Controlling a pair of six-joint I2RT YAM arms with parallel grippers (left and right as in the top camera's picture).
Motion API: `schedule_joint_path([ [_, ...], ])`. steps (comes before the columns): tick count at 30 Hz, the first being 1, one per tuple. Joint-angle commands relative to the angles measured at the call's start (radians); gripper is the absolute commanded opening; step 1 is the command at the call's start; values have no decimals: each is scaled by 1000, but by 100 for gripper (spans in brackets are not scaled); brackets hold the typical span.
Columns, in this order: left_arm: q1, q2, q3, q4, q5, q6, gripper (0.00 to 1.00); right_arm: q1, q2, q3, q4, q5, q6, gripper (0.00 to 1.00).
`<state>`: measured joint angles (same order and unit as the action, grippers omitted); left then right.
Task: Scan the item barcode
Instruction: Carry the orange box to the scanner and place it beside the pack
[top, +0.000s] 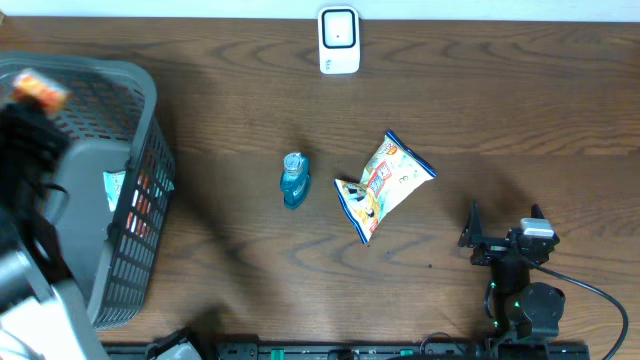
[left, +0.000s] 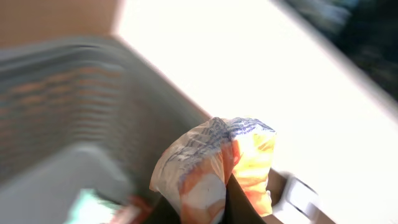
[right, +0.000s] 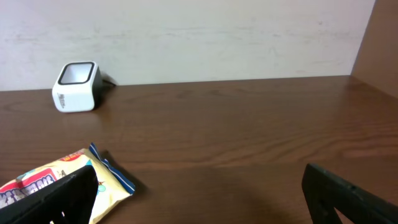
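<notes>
Snack packet (left: 211, 168), likely light, soft, slippery: your left jaws clamp its lower edge, the sensible hold; right jaws wide open, empty.

Matte black all over the right arm (top: 521, 285), at the table's near edge toward the right corner. Rounded at the joint housing (top: 543, 308), with small green lights (top: 515, 300) glowing beside it. Capped with a pale grey camera block (top: 537, 231). Trailing a thin black cable (top: 608, 296) in a curve toward the right edge. Ending in flat, angular black fingers (right: 348, 196), matte up close. Blurred on the left arm (top: 28, 160) by the table's left edge: black above, strung with dark cables, pale grey-white on the lower link (top: 40, 318).
</notes>
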<state>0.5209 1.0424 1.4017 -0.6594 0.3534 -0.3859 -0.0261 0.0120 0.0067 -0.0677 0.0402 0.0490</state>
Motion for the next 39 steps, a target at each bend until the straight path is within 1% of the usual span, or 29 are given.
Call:
schedule_joint_path([
  [1, -129, -69, 3, -57, 137, -24, 8, 2, -5, -1, -3, 2, 6, 99],
  [6, -405, -101, -1, -165, 136, -35, 8, 2, -5, -1, -3, 2, 6, 99],
  [10, -646, -79, -50, -162, 108, -35, 8, 2, -5, -1, -3, 2, 6, 99],
  [12, -764, -54, -82, -163, 40, -35, 8, 2, -5, -1, -3, 2, 6, 99],
  [16, -950, 20, -146, -163, -101, -47, 8, 2, -5, -1, -3, 2, 6, 99],
  [18, -1035, 77, -182, -163, -179, -47, 8, 2, -5, -1, -3, 2, 6, 99],
  [19, -1094, 134, -211, -162, -239, -72, 8, 2, -5, -1, -3, 2, 6, 99],
  [23, -1176, 254, -251, -140, -261, -119, 8, 2, -5, -1, -3, 2, 6, 99],
  [28, -1246, 403, -297, -35, -261, -174, 8, 2, -5, -1, -3, 2, 6, 99],
  [35, -1277, 593, -301, 50, -261, -180, 8, 2, -5, -1, -3, 2, 6, 99],
  [37, -1277, 645, -301, 59, -261, -204, 8, 2, -5, -1, -3, 2, 6, 99],
  [38, -1277, 658, -301, 59, -261, -204, 15, 2, -5, -1, -3, 2, 6, 99],
  [39, -1277, 671, -301, 58, -261, -208, 25, 2, -5, -1, -3, 2, 6, 99],
])
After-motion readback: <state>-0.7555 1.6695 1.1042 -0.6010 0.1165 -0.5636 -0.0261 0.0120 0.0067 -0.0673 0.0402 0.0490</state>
